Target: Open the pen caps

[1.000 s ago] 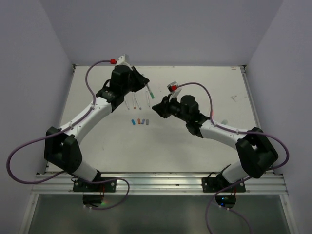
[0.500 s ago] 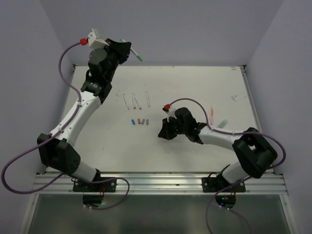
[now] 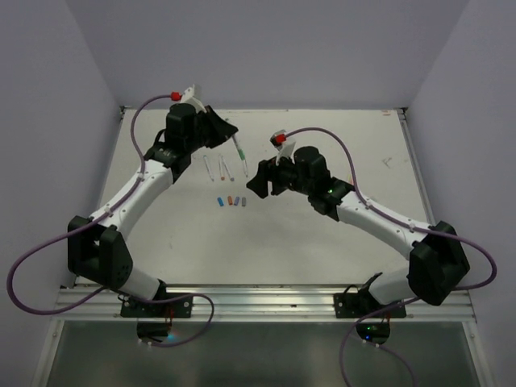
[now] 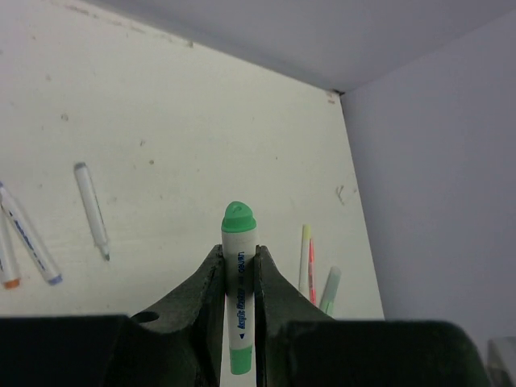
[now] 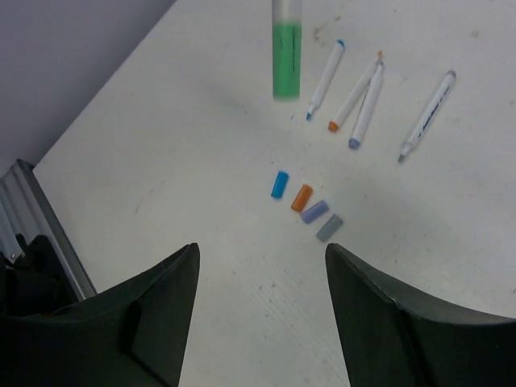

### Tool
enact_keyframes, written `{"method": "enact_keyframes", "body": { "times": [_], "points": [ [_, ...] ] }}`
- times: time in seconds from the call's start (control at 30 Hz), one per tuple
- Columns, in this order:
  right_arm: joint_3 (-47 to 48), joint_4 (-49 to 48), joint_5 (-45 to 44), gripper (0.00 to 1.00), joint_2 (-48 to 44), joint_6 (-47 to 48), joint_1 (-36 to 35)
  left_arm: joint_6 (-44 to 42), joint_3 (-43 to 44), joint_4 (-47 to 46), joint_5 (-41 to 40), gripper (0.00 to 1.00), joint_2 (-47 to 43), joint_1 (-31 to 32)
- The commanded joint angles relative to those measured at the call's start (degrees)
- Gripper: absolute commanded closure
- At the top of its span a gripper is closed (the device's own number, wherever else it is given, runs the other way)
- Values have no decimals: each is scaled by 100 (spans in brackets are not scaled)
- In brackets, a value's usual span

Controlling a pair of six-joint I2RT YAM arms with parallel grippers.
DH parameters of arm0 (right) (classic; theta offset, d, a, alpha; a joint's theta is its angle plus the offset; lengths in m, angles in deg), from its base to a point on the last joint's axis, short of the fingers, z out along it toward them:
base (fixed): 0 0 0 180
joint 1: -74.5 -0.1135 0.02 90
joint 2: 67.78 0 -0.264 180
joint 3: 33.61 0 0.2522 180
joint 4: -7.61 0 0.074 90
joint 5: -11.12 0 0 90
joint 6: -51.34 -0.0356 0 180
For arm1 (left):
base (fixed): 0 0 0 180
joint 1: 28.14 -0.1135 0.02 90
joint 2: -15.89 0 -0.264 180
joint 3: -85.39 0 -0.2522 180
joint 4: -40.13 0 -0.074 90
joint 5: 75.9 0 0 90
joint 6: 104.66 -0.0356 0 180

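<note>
Black fingers of R gripper (image 5: pixel 260 251) stand apart, nothing between them. Just beyond, on the table (image 5: pixel 161 121): four loose pen caps (image 5: pixel 304 205) in a row (blue, orange, purple, grey). Further on hangs the green cap (image 5: pixel 286 60), blurred, its barrel cut off by the frame edge. It lies ahead of the R jaws, apart, long axis running back toward L gripper (image 4: pixel 239 256), which is clenched on the green pen (image 4: pixel 240 278), cap end toward R arm. R arm is the nearer free one. Behind: uncapped pens (image 5: pixel 355 93) lying flat. Far-side pens (image 4: pixel 311 270) too small to judge.
</note>
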Motion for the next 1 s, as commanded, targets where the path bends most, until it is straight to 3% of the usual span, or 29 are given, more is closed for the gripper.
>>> {"method": "enact_keyframes", "body": {
  "times": [0.0, 0.23, 0.5, 0.97],
  "points": [
    [616, 100, -211, 32, 127, 261, 13, -96, -249, 169, 542, 100, -383, 191],
    [1170, 21, -212, 33, 540, 288, 13, 45, -548, 72, 454, 100, -683, 473],
    [1355, 30, -159, 41, 725, 297, 13, 45, -531, 81, 428, 100, -753, 552],
    [1531, 47, 25, 75, 874, 262, 13, 10, -557, -25, 270, 100, -753, 570]
  ]
}}
